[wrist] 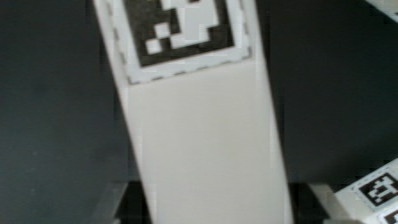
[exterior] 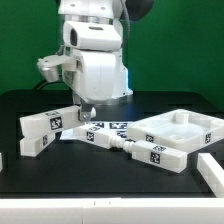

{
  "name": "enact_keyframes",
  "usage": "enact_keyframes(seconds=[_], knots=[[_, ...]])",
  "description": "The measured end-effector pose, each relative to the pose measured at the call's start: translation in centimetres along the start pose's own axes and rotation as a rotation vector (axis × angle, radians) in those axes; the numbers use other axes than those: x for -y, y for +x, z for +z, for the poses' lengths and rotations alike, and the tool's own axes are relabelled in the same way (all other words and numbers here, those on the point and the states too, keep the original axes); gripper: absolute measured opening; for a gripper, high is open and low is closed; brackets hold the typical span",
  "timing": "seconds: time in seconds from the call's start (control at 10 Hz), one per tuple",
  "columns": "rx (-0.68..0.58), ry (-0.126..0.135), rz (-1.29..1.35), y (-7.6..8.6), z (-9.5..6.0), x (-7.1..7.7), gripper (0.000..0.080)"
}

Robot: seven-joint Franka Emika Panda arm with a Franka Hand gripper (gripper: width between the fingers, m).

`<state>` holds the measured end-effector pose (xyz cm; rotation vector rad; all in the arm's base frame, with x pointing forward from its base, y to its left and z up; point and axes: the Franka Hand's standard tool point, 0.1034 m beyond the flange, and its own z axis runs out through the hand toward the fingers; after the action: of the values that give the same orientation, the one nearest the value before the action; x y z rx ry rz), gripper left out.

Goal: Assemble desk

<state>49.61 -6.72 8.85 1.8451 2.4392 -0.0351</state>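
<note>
My gripper is shut on a white square-section desk leg with black-and-white tags, gripping it near the end closest to the middle of the table. The leg stretches from there toward the exterior view's left. In the wrist view this leg fills the gap between the dark fingers, with a tag on its far part. The desk tabletop, white with round corner sockets, lies at the exterior view's right. A second leg lies in front of it.
The marker board lies flat beside the gripper, between the held leg and the tabletop. A plain white barrier piece lies at the front right, and a white piece shows at the left edge. A tagged white corner shows in the wrist view.
</note>
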Motion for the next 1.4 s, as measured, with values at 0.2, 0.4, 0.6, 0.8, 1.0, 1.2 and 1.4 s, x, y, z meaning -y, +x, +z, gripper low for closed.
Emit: enact_keyframes(seconds=[0.2, 0.4, 0.6, 0.8, 1.0, 1.2, 1.4], knots=[[-0.001, 0.004, 0.002, -0.2, 0.1, 0.3, 0.0294], [-0.017, 0.073, -0.168, -2.3, 1.2, 5.8, 0.0294], [-0.061, 0.114, -0.183, -4.8, 1.7, 8.5, 0.0294], [-0.06, 0.115, -0.185, -4.7, 1.7, 8.4, 0.0294], [-0.106, 0.156, -0.374, -5.9, 1.9, 10.3, 0.0294], [-0.192, 0.175, -0.473, -7.2, 2.5, 13.6, 0.0294], [-0.22, 0.189, -0.431, -7.7, 2.7, 14.5, 0.0294]])
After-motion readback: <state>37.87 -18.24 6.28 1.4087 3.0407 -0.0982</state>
